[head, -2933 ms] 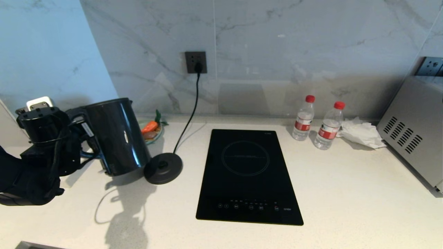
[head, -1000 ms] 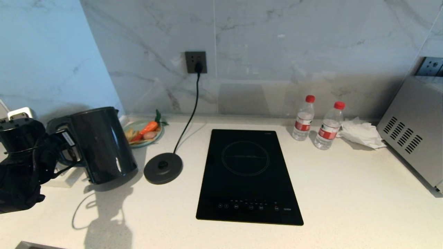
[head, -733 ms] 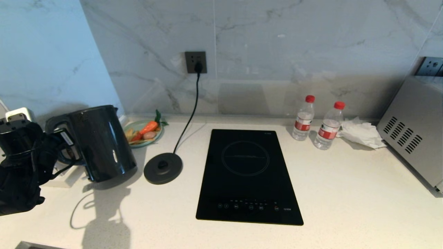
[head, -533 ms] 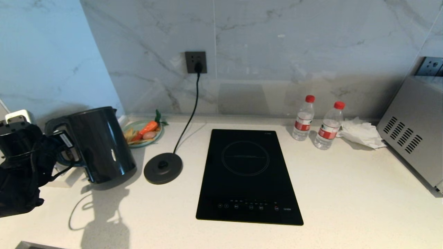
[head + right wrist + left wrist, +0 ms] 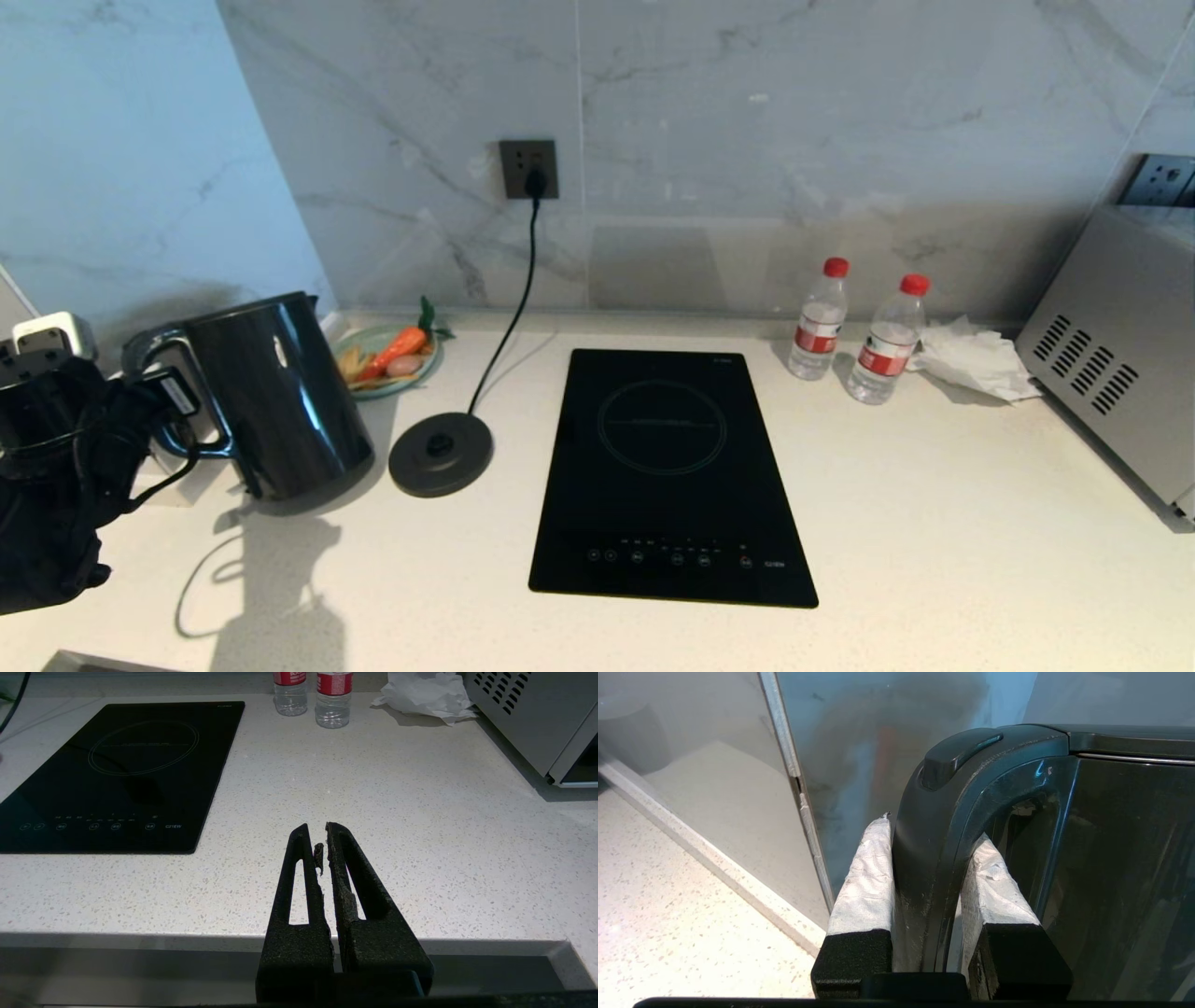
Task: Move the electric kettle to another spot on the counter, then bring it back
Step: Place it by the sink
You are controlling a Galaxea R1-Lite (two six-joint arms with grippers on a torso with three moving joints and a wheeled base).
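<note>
Marble-veined wall panels are backing a pale speckled surface (image 5: 934,523), where a black hob (image 5: 667,471) is lying in the middle. Far to the left, the kettle (image 5: 275,397) is standing upright near the wall, just left of its round base (image 5: 441,453), whose cord is running up to a wall socket (image 5: 528,168). The left gripper (image 5: 927,858) is reaching in from the left edge, its jaws pinching the kettle's loop handle, with one white padded finger (image 5: 864,882) on each side. Behind the kettle, a plate (image 5: 390,359) of vegetables is sitting by the wall. Two bottles (image 5: 854,327) and crumpled paper (image 5: 971,359) are sitting to the right, beside a grey appliance (image 5: 1116,359). The right gripper (image 5: 319,835) is hanging over the front edge of the surface, jaws pressed together, holding nothing.
</note>
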